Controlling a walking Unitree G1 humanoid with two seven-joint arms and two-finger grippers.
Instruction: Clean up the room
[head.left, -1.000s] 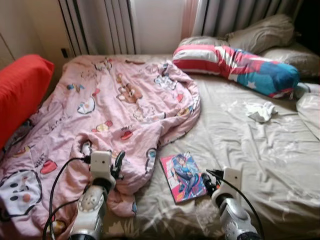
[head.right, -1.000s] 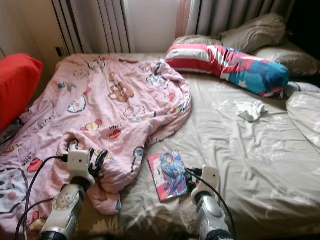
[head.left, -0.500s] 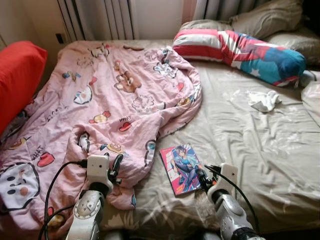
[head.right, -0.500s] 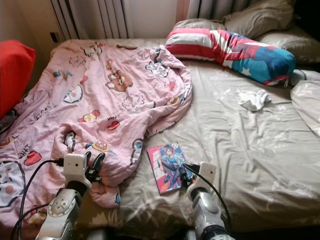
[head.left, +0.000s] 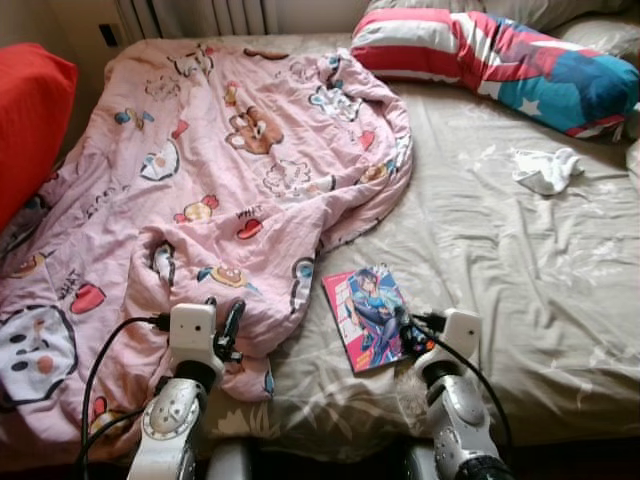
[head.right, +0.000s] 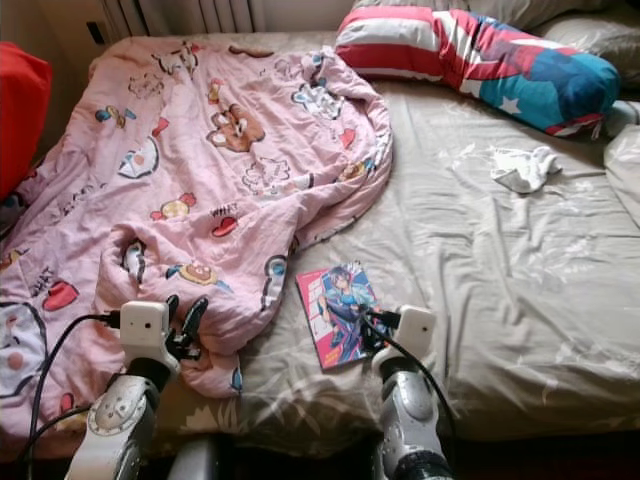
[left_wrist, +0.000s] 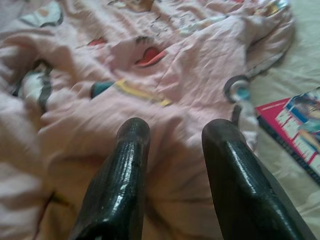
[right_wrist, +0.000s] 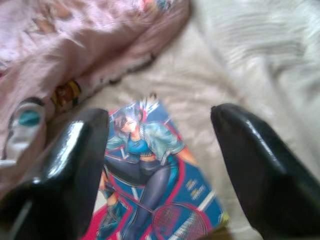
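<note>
A colourful comic book lies flat on the beige sheet near the bed's front edge, beside the hem of a rumpled pink cartoon blanket. My right gripper is open just above the book, one finger on each side of the cover. My left gripper hovers open over the blanket's front fold. A white crumpled cloth lies on the sheet at the far right.
A striped red, white and blue bolster lies across the head of the bed. A red cushion stands at the left edge. The beige sheet is bare to the right of the book.
The view has tilted down and closer to the bed. My right gripper has edged forward over the book's near corner. The left gripper stays over the blanket.
</note>
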